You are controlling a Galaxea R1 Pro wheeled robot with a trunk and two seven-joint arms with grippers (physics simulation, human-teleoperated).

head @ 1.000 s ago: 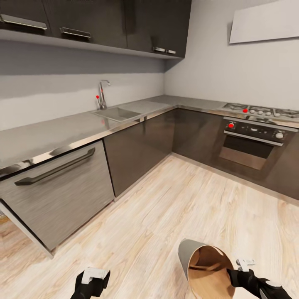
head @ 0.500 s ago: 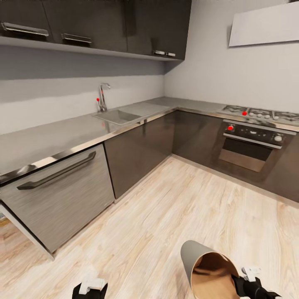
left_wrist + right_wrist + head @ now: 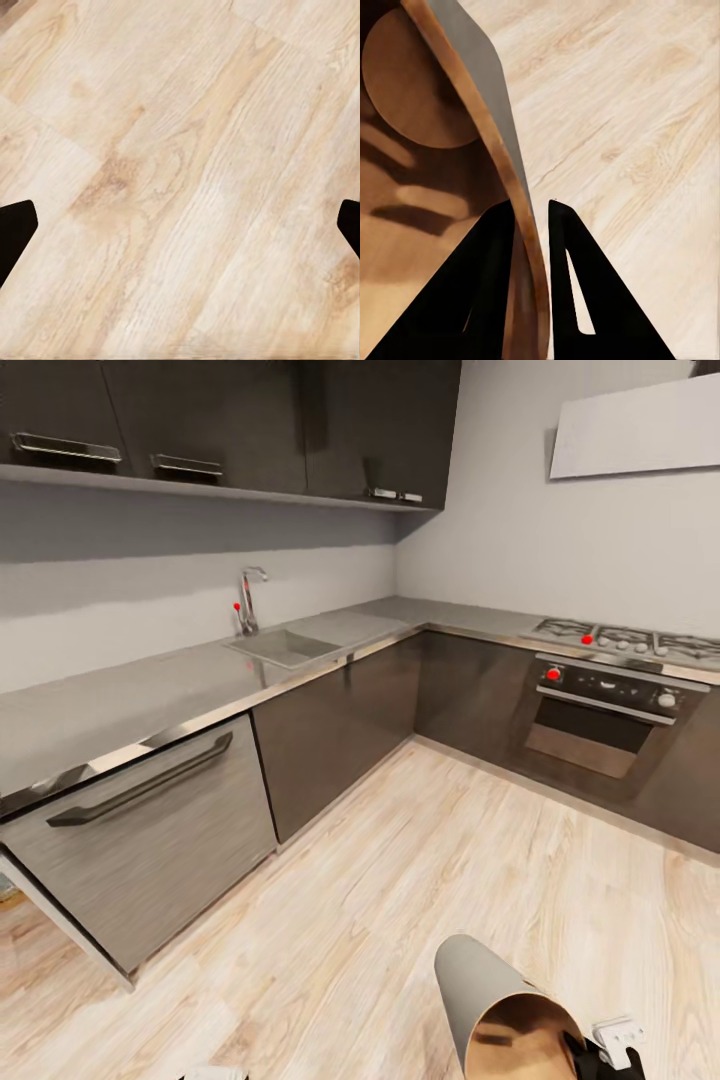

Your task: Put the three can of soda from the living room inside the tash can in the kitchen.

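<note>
Head view tilted up since before, right gripper (image 3: 531, 217) jaws still pinching tash can (image 3: 500, 1010) rim, left gripper (image 3: 180, 225) jaws spread

The pale wood-plank floor (image 3: 420, 880) shows a matt, clearly grained finish, the grain running in long streaks with darker knots. The long steel surface (image 3: 150, 695) is brushed and softly reflective, with a brighter polished front edge. The dark grey cabinet fronts (image 3: 345, 720) look smooth and semi-glossy. The round tapered bin (image 3: 500, 1010) has a matt grey-tan, cardboard-like outside and a smooth brown inside with a faint sheen. The black fingers (image 3: 574, 285) pinching its rim look like plain matt plastic.
</note>
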